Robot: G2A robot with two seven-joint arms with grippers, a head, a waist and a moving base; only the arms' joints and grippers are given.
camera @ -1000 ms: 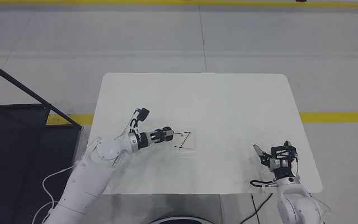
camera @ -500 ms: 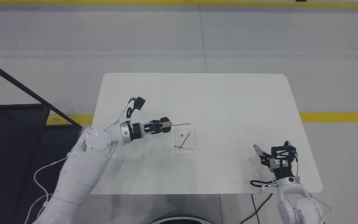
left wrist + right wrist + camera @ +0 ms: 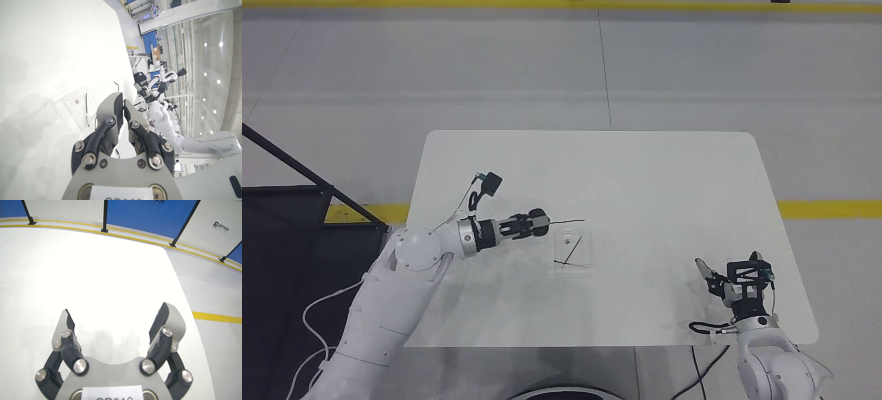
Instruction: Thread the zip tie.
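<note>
One white tabletop (image 3: 662, 180) carries the work, with two arms and two black zip ties in play. Nearest the robot, the right arm (image 3: 762, 350) sits at the front right corner of the tabletop. Its jaws are spread wide with nothing between them, over bare surface and well apart from everything else.

Farther in, left of the middle, lies one clear flat plate (image 3: 583, 261). The first zip tie (image 3: 569, 250) rests loose on it at a slant, untouched. In the left wrist view a small reddish spot (image 3: 76, 101) shows on the plate beside that tie.

A little farther still, the left arm (image 3: 412, 265) stretches in from the left side. Its jaws are pinched together on one end of the second zip tie (image 3: 564, 220). That tie sticks out straight from the jaws toward the right, just beyond the far edge of the plate and apart from the first tie.
</note>
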